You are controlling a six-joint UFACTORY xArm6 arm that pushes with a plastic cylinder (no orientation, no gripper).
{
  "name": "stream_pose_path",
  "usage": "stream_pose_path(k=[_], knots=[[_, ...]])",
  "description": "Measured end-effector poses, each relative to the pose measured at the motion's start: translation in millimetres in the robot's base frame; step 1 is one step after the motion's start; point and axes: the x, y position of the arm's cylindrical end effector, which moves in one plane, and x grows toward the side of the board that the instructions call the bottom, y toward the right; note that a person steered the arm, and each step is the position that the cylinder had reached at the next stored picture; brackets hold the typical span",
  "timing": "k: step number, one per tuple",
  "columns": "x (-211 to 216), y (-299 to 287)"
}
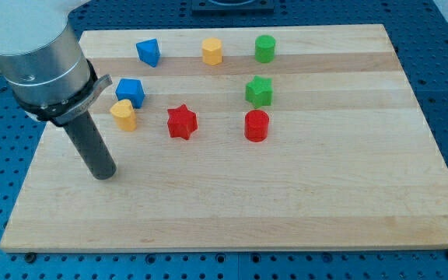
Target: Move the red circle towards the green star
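Note:
The red circle (257,125) stands near the board's middle. The green star (259,91) sits just above it in the view, a small gap between them. My tip (105,174) rests on the board at the view's left, far to the left of the red circle and a little lower. It is below the yellow block (123,114) and touches no block.
A red star (182,122) lies left of the red circle. A blue cube (131,92) sits by the yellow block. Along the top are a blue block (148,52), a yellow hexagon (212,51) and a green cylinder (265,48). The wooden board (325,187) ends at blue table edges.

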Motion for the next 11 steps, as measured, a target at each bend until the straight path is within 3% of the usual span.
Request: stream_pose_path(k=[1,2,3,4,6,8,9,10,11], knots=[[2,16],[19,74],[14,171],[-20,221],[-37,277],[-56,145],[-56,180],[-90,172],[-95,103]])
